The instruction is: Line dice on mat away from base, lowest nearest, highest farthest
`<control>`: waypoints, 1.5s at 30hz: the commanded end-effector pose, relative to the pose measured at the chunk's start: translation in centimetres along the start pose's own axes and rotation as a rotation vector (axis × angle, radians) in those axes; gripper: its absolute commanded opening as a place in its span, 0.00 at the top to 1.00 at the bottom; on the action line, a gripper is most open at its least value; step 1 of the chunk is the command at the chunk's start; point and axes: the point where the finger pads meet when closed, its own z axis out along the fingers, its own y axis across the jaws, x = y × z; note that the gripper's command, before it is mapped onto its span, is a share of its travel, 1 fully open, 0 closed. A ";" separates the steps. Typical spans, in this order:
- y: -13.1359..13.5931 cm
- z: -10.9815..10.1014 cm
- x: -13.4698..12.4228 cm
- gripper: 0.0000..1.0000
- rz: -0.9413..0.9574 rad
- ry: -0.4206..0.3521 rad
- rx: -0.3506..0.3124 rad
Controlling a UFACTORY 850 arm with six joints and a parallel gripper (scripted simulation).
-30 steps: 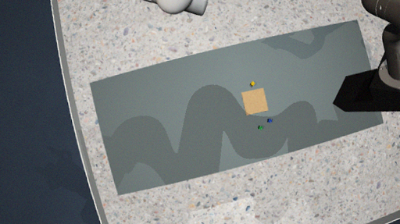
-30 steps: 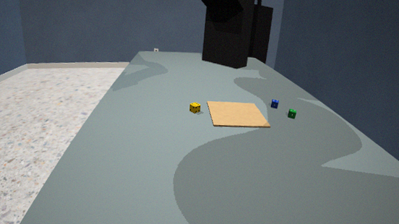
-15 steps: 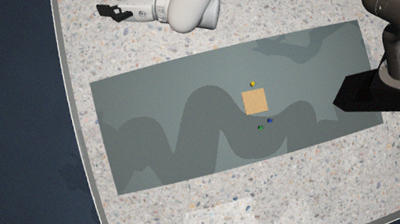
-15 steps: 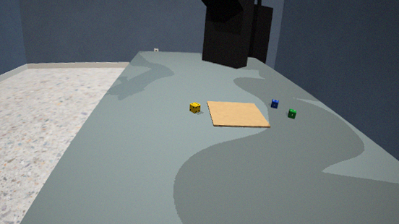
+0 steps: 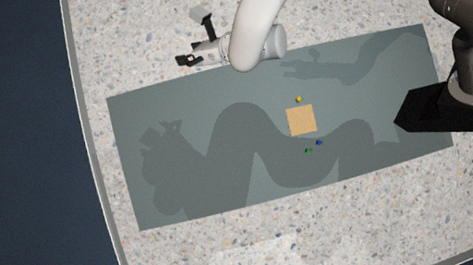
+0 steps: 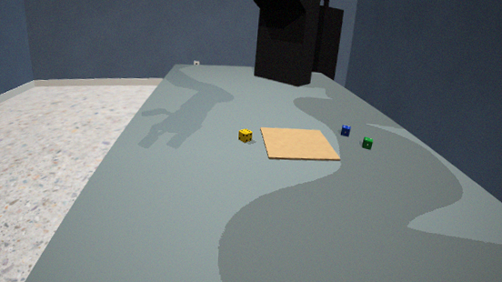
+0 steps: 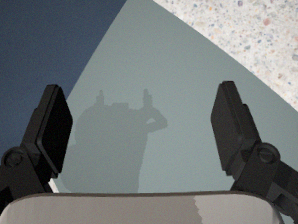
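The arm (image 5: 254, 19) reaches out, hand (image 5: 183, 60) wide open, holding nothing.

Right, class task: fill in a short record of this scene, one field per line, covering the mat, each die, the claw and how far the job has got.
mat: tan square, flat on the grey table, nothing on it
yellow die: on the table, beside one edge of the mat
blue die: on the table, off the opposite edge
green die: close to the blue one, apart from it
claw: open, holding nothing, away from the dice
progress: no die on the mat yet
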 end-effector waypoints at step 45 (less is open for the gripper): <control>29.5 -28.6 -32.6 0.00 0.437 -0.596 -0.886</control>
